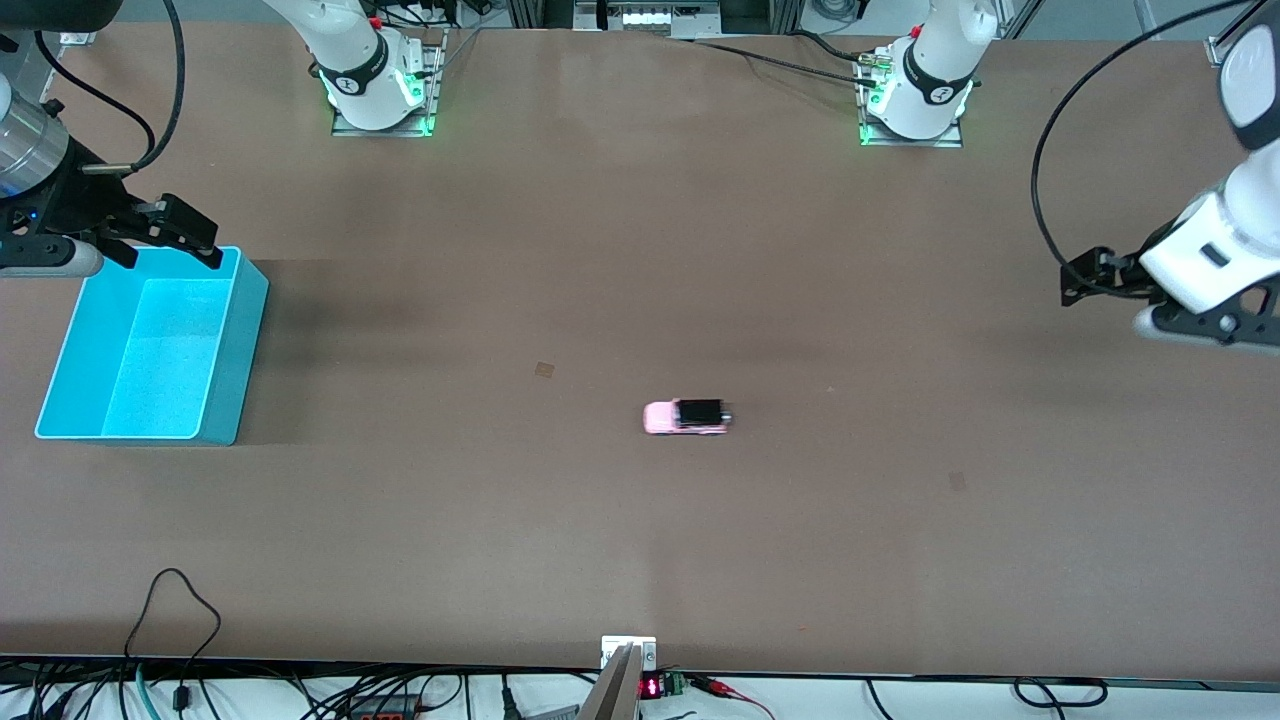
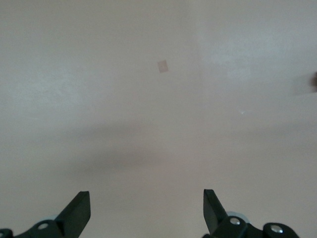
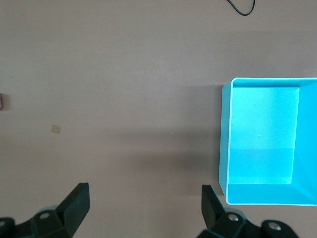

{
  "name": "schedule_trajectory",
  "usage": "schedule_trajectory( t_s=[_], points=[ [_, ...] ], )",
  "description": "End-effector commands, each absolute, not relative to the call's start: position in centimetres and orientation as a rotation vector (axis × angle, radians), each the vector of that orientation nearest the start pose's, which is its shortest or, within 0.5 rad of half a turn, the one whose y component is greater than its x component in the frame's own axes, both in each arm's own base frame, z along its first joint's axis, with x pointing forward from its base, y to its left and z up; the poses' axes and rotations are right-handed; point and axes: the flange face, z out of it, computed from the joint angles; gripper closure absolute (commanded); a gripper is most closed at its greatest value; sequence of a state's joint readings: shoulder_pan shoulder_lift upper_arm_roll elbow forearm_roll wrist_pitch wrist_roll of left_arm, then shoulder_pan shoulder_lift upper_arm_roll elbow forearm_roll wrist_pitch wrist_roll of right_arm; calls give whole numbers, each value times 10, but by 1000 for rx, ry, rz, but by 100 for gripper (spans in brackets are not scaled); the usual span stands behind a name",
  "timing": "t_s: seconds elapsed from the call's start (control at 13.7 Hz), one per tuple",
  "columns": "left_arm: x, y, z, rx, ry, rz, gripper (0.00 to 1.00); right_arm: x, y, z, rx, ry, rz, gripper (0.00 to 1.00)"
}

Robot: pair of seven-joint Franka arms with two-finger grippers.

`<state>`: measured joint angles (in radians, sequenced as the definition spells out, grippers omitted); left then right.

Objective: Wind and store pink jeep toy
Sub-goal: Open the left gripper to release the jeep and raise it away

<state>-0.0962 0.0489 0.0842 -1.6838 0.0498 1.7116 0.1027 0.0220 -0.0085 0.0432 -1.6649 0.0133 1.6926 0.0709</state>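
The pink jeep toy (image 1: 686,416) sits alone on the brown table (image 1: 640,560), roughly midway between the two arms' ends and nearer to the front camera than anything else in play; it rests on its wheels with its pink hood pointing toward the right arm's end and its black rear roof toward the left arm's. Nothing touches it, so neither winding nor storing looks begun. Farther from the camera, at the right arm's end, the turquoise bin (image 1: 150,350) stands open and holds nothing. The right gripper (image 1: 170,235) hovers over the bin's rim, fingers spread wide with nothing between them, as the right wrist view confirms. The left gripper (image 1: 1085,280) hangs over bare table at the left arm's end, well apart from the toy, its fingers (image 2: 79,210) likewise parted and holding nothing. The likely trouble lies in the toy's size and its wheels: a descent that lands off-centre could nudge it so it rolls away instead of being caught, and a pinch across the smooth body may slip when the car is dragged backward to wind it. Once wound, a loose grip could let it shoot off across the table, missing the bin.
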Motion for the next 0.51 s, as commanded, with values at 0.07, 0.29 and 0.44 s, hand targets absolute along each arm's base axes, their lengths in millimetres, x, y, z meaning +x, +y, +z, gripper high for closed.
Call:
schedule_trajectory(
  t_s=[0.07, 0.29, 0.44],
  points=[
    [535, -19, 558, -3108, 196, -27, 0, 561, 36, 594, -3123, 10, -32, 0],
    [537, -19, 558, -3104, 186, 27, 0, 561, 36, 594, -3123, 10, -32, 0],
    [541, -19, 562, -3103, 183, 20, 0, 561, 36, 594, -3123, 10, -29, 0]
  ],
)
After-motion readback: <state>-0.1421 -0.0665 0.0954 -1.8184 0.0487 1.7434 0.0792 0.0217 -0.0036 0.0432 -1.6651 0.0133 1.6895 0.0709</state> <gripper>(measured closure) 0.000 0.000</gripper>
